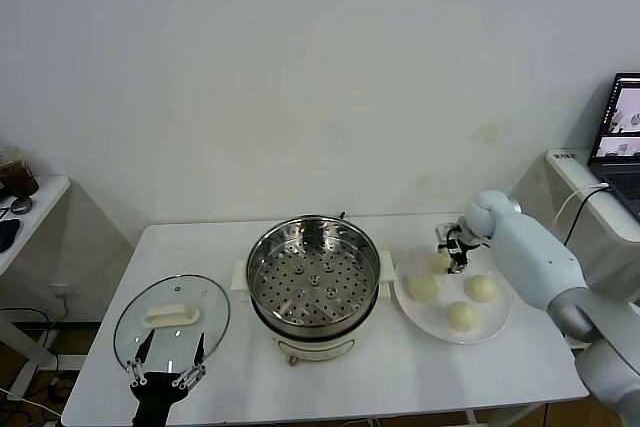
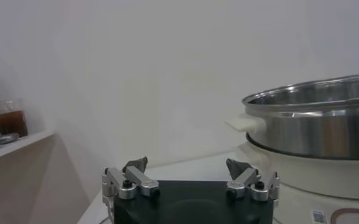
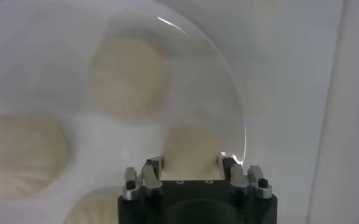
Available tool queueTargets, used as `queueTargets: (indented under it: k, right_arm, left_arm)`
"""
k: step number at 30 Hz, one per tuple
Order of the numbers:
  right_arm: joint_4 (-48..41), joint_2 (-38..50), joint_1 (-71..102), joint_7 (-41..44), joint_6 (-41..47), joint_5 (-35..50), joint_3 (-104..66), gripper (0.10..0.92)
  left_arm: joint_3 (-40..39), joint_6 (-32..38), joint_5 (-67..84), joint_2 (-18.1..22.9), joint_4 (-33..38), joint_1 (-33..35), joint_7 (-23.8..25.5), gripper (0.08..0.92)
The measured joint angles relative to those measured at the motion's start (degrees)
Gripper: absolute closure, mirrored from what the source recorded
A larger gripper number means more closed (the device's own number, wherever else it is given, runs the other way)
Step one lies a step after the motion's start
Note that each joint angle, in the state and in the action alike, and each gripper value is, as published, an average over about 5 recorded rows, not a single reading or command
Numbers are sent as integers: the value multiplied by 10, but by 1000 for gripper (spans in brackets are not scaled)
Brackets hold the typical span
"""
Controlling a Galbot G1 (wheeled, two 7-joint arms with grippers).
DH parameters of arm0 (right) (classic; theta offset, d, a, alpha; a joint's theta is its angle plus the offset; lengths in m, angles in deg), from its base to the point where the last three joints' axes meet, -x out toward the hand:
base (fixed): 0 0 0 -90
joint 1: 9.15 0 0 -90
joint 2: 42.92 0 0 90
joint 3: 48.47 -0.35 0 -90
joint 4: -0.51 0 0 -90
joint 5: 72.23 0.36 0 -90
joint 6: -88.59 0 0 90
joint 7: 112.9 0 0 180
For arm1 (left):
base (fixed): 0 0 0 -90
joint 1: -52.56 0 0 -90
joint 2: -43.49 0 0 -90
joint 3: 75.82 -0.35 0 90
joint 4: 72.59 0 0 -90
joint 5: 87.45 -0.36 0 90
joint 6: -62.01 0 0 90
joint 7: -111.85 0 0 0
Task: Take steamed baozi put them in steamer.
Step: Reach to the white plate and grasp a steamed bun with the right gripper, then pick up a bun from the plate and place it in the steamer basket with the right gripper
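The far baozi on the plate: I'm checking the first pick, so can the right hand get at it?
Probably yes: the right hand is already down around that baozi, closing, nothing between them.

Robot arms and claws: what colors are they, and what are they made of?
The right arm is smooth, rounded, white-grey. Each claw, left claw and right claw, has a black boxy base, silvery metal links with dark screws, and grey fingertips.
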Motion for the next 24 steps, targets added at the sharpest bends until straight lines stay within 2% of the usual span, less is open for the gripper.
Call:
queueTargets:
  k: [6,14,24]
  right_arm:
    - [13,10,-6,8,6,13,12,564]
    - [61,46,-37,22,11,63,50,559]
    - [160,84,-158,45,-4,196,148,550]
  left_arm:
    - [1,0,1,-2,2,-1,1,177]
    - [2,-2,7,-6,4,-3,3,177]
    - [3,-2,18,-16,6,-9,6,177]
